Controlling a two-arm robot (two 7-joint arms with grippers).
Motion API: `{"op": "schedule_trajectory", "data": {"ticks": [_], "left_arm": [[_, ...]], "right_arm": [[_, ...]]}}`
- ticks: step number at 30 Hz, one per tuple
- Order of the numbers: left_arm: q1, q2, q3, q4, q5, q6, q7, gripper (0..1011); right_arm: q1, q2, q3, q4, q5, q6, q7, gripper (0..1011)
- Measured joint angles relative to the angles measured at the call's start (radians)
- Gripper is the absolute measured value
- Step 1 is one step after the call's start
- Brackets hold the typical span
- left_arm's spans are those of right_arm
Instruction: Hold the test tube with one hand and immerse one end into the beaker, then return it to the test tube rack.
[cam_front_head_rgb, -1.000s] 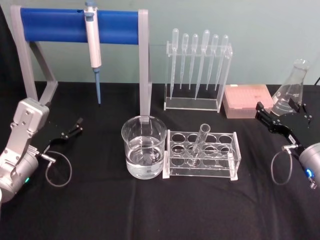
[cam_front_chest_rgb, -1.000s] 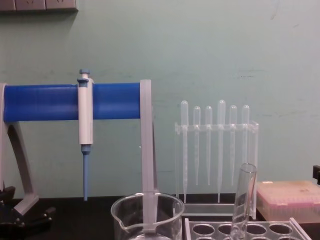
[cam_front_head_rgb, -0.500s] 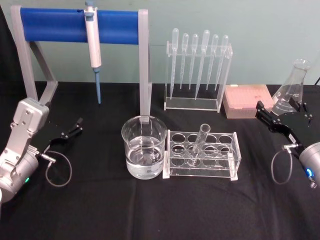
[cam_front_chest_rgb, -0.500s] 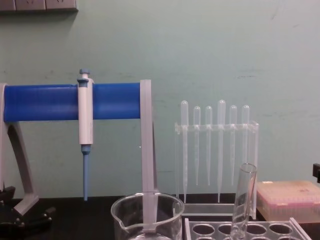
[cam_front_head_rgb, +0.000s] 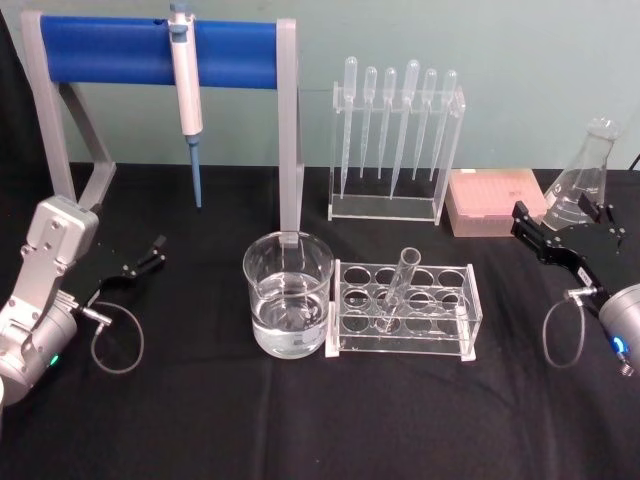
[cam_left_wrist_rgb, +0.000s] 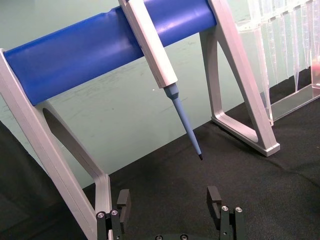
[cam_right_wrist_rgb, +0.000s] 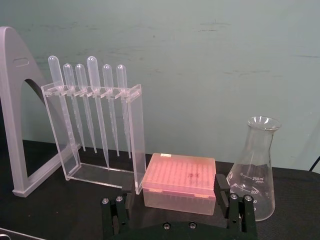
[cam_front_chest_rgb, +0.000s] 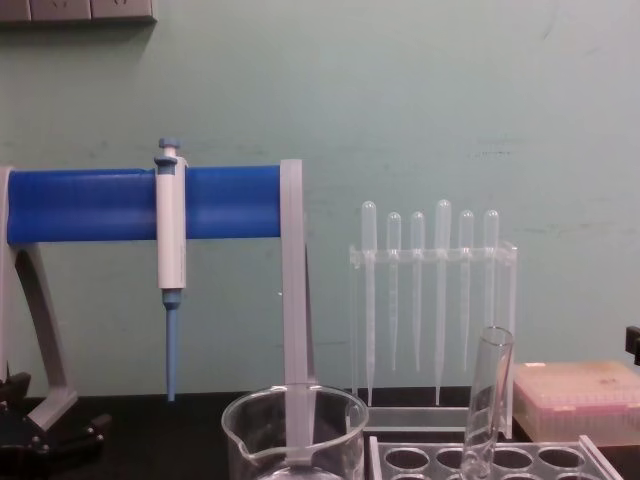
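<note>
At the left edge of the black table, the left black two-fingered gripper (cam_front_head_rgb: 140, 264) hangs low with its fingers spread apart and nothing between them, pointing toward the middle of the scene. To its right stands the wide clear glass beaker (cam_front_head_rgb: 288, 306), partly filled with clear liquid, just beside the left end of the clear acrylic tube rack (cam_front_head_rgb: 404, 309).

The clear glass round-bottomed test tube (cam_front_head_rgb: 399, 290) sits in a middle hole of that rack. Its long axis is close to upright but leans, the open rim tipped to the right and away, the rounded bottom resting nearer the beaker.

At the far right, the right black two-fingered gripper (cam_front_head_rgb: 560, 238) is also open and empty, hovering near a clear conical flask (cam_front_head_rgb: 580, 182) and a pink tip box (cam_front_head_rgb: 497, 202).

The tube lies between the two grippers. The right one looks somewhat nearer, and the tube lies to its left and nearer the robot; from the left gripper, the beaker stands in the way. I would judge a side-on grasp below the rim from the right the cleaner approach.
</note>
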Motion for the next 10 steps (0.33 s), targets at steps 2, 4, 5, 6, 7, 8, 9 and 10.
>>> {"op": "schedule_trajectory", "data": {"ticks": [2, 4, 5, 6, 7, 8, 9, 10], "left_arm": [[0.0, 0.0, 0.0, 0.0, 0.0, 0.0, 0.0, 1000], [0.0, 0.0, 0.0, 0.0, 0.0, 0.0, 0.0, 1000], [0.0, 0.0, 0.0, 0.0, 0.0, 0.0, 0.0, 1000], [0.0, 0.0, 0.0, 0.0, 0.0, 0.0, 0.0, 1000], [0.0, 0.0, 0.0, 0.0, 0.0, 0.0, 0.0, 1000], [0.0, 0.0, 0.0, 0.0, 0.0, 0.0, 0.0, 1000], [0.0, 0.0, 0.0, 0.0, 0.0, 0.0, 0.0, 1000], [0.0, 0.0, 0.0, 0.0, 0.0, 0.0, 0.0, 1000]], "right_arm": [[0.0, 0.0, 0.0, 0.0, 0.0, 0.0, 0.0, 1000], [0.0, 0.0, 0.0, 0.0, 0.0, 0.0, 0.0, 1000], [0.0, 0.0, 0.0, 0.0, 0.0, 0.0, 0.0, 1000], [0.0, 0.0, 0.0, 0.0, 0.0, 0.0, 0.0, 1000], [0.0, 0.0, 0.0, 0.0, 0.0, 0.0, -0.001, 1000], [0.0, 0.0, 0.0, 0.0, 0.0, 0.0, -0.001, 1000], [0.0, 0.0, 0.0, 0.0, 0.0, 0.0, -0.001, 1000], [0.0, 0.0, 0.0, 0.0, 0.0, 0.0, -0.001, 1000]]}}
